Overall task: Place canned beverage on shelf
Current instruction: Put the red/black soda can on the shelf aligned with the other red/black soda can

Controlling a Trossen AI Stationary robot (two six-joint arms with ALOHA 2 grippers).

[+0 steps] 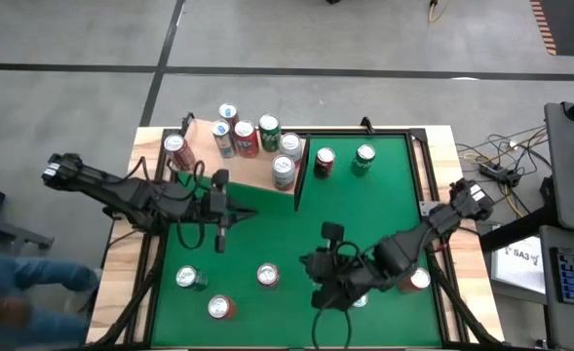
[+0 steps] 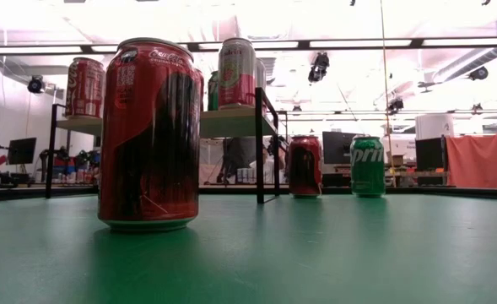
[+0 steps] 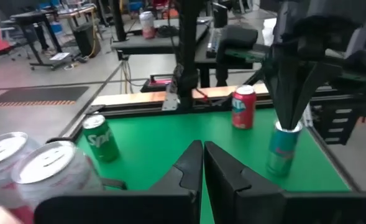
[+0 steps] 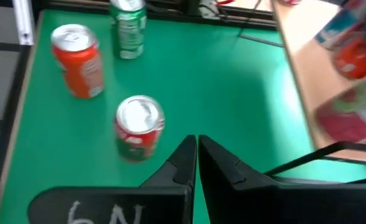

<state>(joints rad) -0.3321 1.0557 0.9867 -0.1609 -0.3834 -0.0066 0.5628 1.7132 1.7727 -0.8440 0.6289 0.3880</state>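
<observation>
- Right now both my pincers are pressed together and hold nothing. My left gripper hangs left of the middle of the high view, just below the shelf. My right gripper hangs in the lower middle.
- That shelf is the pale board at the upper left, and several cans already stand on it.
- More cans wait on the green table. A red can and a green can stand at the upper middle, just right of the shelf's dark end panel.
- Three more cans stand at the lower left, and one red can peeks out by my right arm.
- I think a can is hard and round, with smooth sides, so it may slip.
- I guess it is a bit heavy if full, and it dents if I squeeze too hard.
- So I would open wide and pinch the can at the middle of its side, keeping it upright.
</observation>
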